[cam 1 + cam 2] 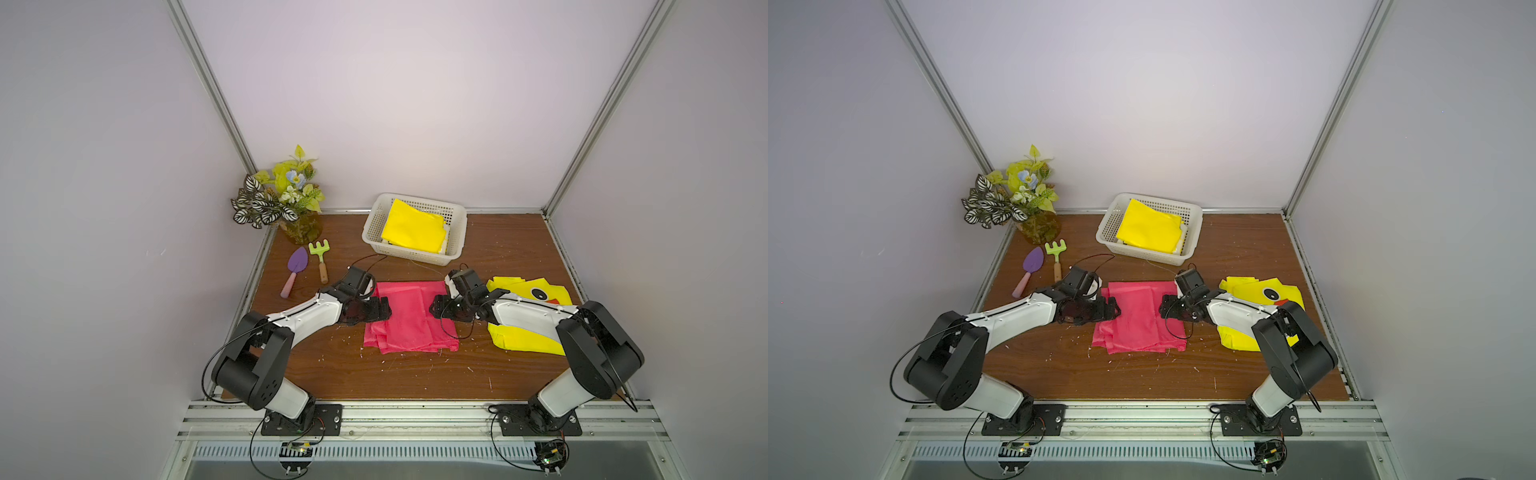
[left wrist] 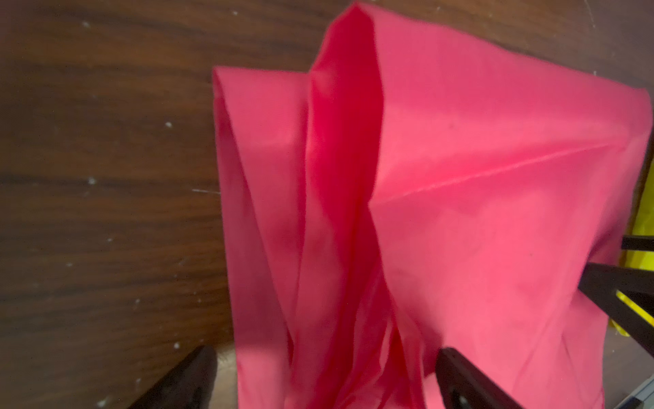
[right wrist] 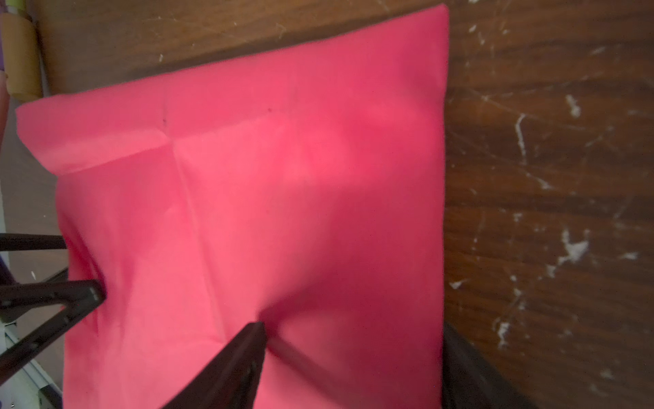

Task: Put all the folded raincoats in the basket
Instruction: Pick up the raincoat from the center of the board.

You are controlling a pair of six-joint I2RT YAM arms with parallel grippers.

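Observation:
The folded pink raincoat [image 1: 409, 320] [image 1: 1138, 320] lies flat mid-table, in front of the white perforated basket [image 1: 371, 227] [image 1: 1105, 228]. My left gripper [image 1: 384, 309] [image 2: 323, 350] is open over the raincoat's left edge, one finger above the wood and the other above the cloth [image 2: 460, 177]. My right gripper [image 1: 435, 309] [image 3: 354, 327] is open at the raincoat's right edge. One of its fingertips presses a dent into the pink cloth [image 3: 283, 159], and the other stands at the cloth's border. Neither gripper holds anything.
A folded yellow raincoat [image 1: 413, 228] fills the basket. A yellow duck raincoat [image 1: 536, 291] lies at the right under my right arm. A potted plant [image 1: 282, 195], purple trowel [image 1: 297, 266] and green rake [image 1: 320, 253] sit at back left. Walls close three sides.

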